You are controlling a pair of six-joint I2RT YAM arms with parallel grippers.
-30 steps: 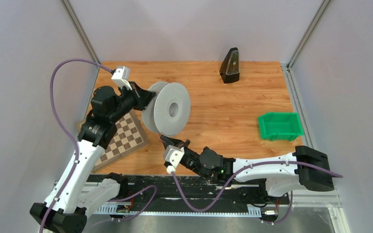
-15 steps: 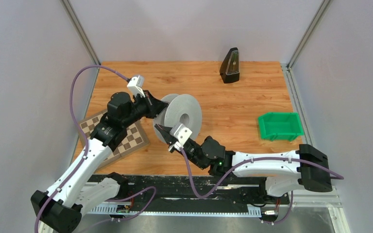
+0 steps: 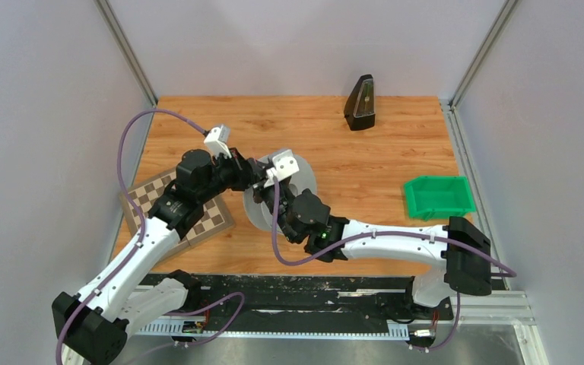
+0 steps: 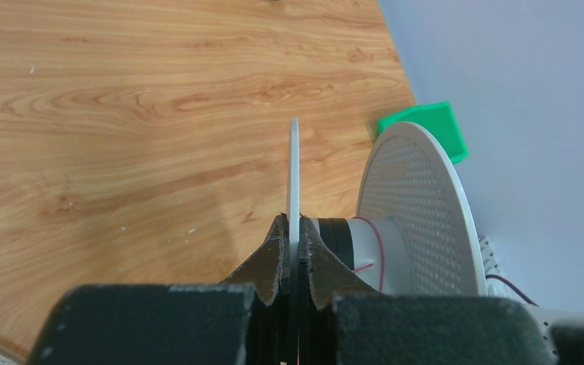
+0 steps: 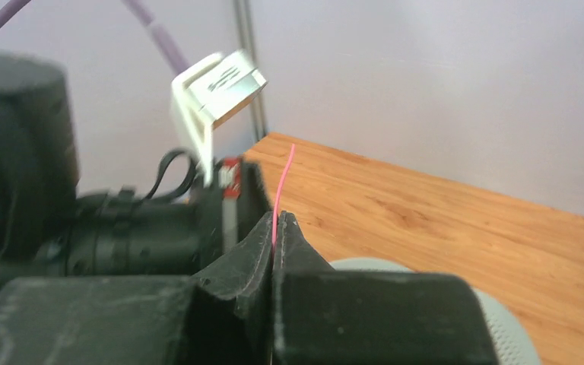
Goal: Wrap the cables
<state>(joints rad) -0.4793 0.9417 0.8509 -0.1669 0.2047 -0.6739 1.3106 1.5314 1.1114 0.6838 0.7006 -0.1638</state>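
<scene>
Both arms have closed in since a second ago: the left arm (image 3: 148, 243) has shifted the spool (image 3: 252, 207) only a little, and the right arm (image 3: 395, 243), which lay low along the near edge, has swung up over it.

The left gripper (image 4: 293, 237) is clamped on the thin rim of one flange, so the spool stands on edge with its axle roughly level. That looks deliberate, since it leaves the hub (image 4: 391, 255) open between the two flanges for winding. A loop or two of pink already shows on that hub. Whether the spool rests on the wood or hangs just above it, I cannot tell.

The right gripper (image 5: 275, 228) is pinched tight on the pink cable (image 5: 283, 179), with a short free end poking up past the fingertips. Gripped that close to its tip, the cable can be led round the hub rather than dragged.

The left arm reaches from the near-left corner across the chessboard (image 3: 198, 220), wrist level and pointing right. The right arm runs long and low from the near-right side, then bends up at the wrist so its gripper sits over the spool, right beside the left one — the two nearly touch. The green bin (image 3: 437, 198) by the right edge stands well apart.
</scene>
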